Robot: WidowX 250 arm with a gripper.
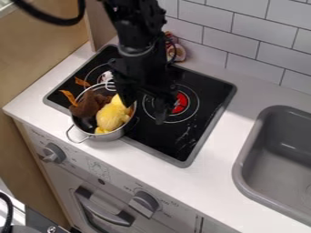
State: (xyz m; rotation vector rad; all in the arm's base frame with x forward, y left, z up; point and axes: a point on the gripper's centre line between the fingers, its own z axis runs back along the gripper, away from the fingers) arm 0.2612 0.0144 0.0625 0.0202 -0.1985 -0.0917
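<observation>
Two fingers stand apart on the black hand (144, 111), which we see hanging over the stove (176, 152) at the right edge of the metal pot (114, 135), one finger close to a lumpy yellow thing (111, 116); we cannot tell whether they touch. Beside the yellow thing in the pot we find a fuzzy brown thing (88, 105), with orange strips (69, 96) at its left. The pot sits at the stove's near left, a wire handle (75, 136) jutting towards us. On the black stove top, framed in grey, we make out ring markings with a red centre (180, 103) and whitish scuffs nearer us. We see the stove set into a white worktop (240, 102), with a grey sink (288, 132) sunk into it at the right. Behind runs a wall of pale tiles (203, 32), and a small red and white object (178, 51) stands near it, behind the arm (137, 36). A wood-coloured panel (36, 38) borders the left side, while below us the white front (109, 175) carries two grey knobs (144, 203) and an oven handle (104, 213)
</observation>
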